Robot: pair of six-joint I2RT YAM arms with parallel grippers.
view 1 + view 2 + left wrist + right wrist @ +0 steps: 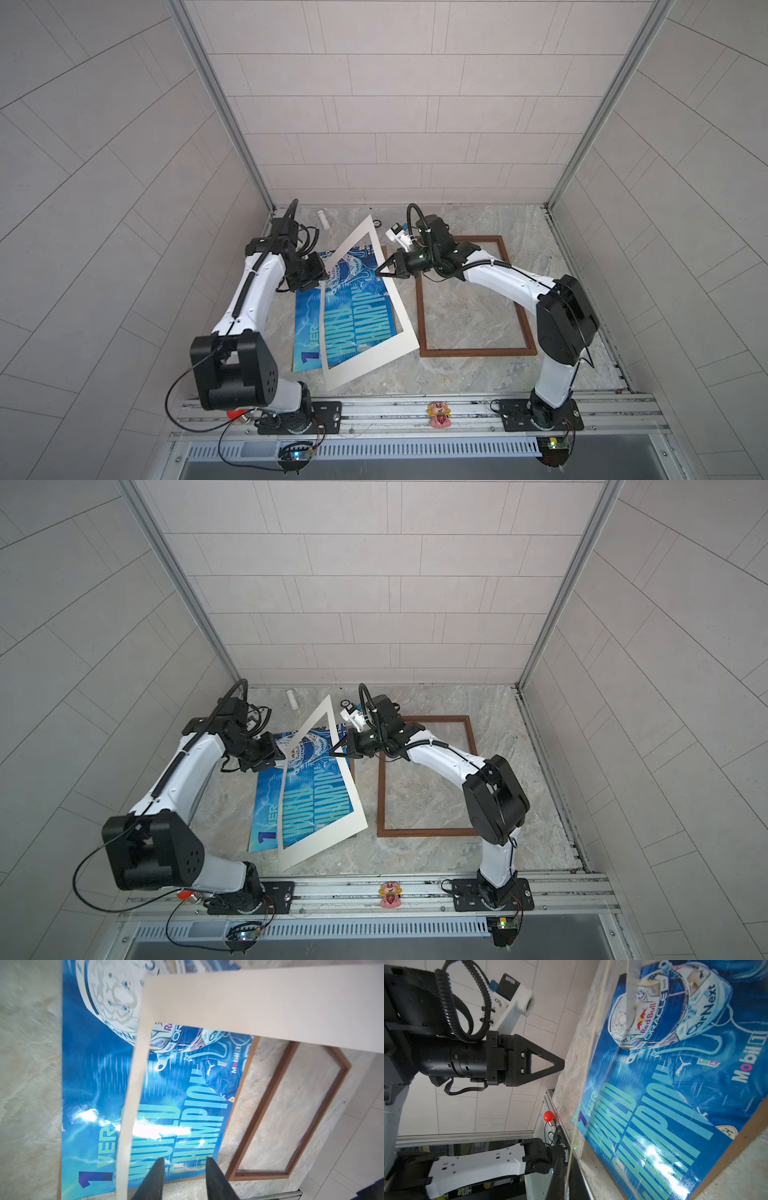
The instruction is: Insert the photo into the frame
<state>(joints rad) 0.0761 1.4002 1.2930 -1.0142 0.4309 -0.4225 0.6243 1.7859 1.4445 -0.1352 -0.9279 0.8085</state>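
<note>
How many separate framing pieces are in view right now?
4. The photo lies flat on the left; a brown backing board sits under it, mostly hidden; the cream mat is tilted above the photo, pinched by the right gripper; the empty frame lies flat on the right.

We worked in a robotics lab cell: pale tiled wall panels [374, 104], marbled grey bench [457, 378], slotted aluminium mounting rail [382, 409].

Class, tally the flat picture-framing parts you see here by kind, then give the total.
blue poster: 1
cream mat border: 1
brown wooden frame: 1
brown backing board: 1
Total: 4
</note>
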